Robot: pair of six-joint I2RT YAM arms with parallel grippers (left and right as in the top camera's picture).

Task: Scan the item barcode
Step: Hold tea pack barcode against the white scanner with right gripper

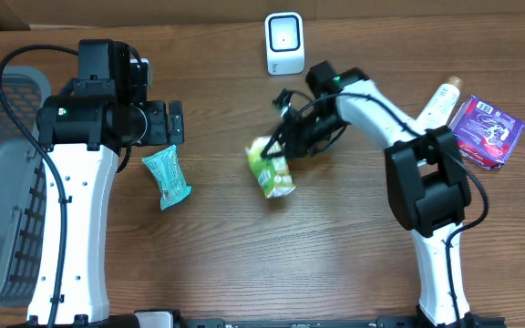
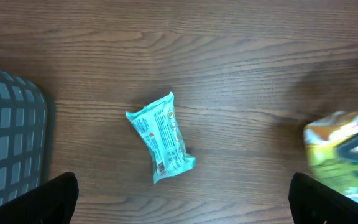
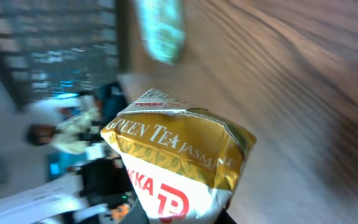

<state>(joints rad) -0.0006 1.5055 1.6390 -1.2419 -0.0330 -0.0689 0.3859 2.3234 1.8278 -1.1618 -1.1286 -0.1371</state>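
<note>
In your left wrist view, the left gripper shows only two dark finger ends at 7 and 5 o'clock; the bottom edge cuts off the rest. The green tea packet at 3 o'clock is smeared and runs off the frame. The basket is clipped at 9 o'clock, and the teal packet carries print too small to read. In your right wrist view the background is blurred. Overhead, cables crowd the right gripper, hiding its jaws.
</note>
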